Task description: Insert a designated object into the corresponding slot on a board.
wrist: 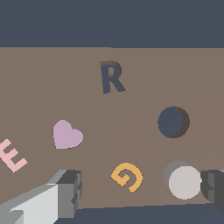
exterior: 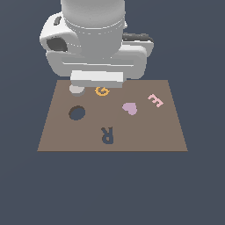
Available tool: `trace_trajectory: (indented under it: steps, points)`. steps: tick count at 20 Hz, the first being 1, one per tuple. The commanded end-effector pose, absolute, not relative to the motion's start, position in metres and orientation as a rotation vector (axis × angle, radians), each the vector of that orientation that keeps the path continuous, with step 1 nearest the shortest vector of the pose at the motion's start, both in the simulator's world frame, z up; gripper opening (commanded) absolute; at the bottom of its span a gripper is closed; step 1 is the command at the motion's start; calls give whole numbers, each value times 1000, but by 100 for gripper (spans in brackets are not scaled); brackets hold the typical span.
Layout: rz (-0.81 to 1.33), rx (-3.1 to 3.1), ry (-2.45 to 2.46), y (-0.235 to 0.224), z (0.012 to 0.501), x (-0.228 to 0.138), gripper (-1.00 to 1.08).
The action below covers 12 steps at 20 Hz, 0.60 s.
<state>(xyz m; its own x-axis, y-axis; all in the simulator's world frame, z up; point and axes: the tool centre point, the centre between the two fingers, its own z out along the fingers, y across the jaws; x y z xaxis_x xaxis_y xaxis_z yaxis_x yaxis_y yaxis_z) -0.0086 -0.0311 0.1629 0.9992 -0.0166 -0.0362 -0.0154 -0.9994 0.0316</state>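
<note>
We read three letters on brown board (exterior: pixel 57 136): orange G (exterior: pixel 102 91) near far edge, pink E (exterior: pixel 155 100) toward exterior view's right, dark blue R (exterior: pixel 107 134) near front edge. No other text.

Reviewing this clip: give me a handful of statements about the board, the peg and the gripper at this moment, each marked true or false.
1. The round hole is empty. True.
2. The off-white peg already sits inside the hole. False: it stands on the board beside the orange G, apart from the hole.
3. The gripper is open, with the G between its fingers in the wrist view. True.
4. The lilac heart lies between the peg and the hole. False: it lies between the G and the pink E.
5. The gripper is shut on the dark R. False: the R lies untouched near the board's front edge.
</note>
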Motion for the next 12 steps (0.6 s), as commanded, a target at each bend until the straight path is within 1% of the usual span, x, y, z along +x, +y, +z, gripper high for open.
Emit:
trace_trajectory:
  steps: [1, 6, 12]
  points:
    - [-57, 3110, -25, -31, 163, -9, 100]
    - [-55, 3111, -7, -34, 160, -12, 100]
    - [-49, 3114, 62, -45, 147, -24, 100]
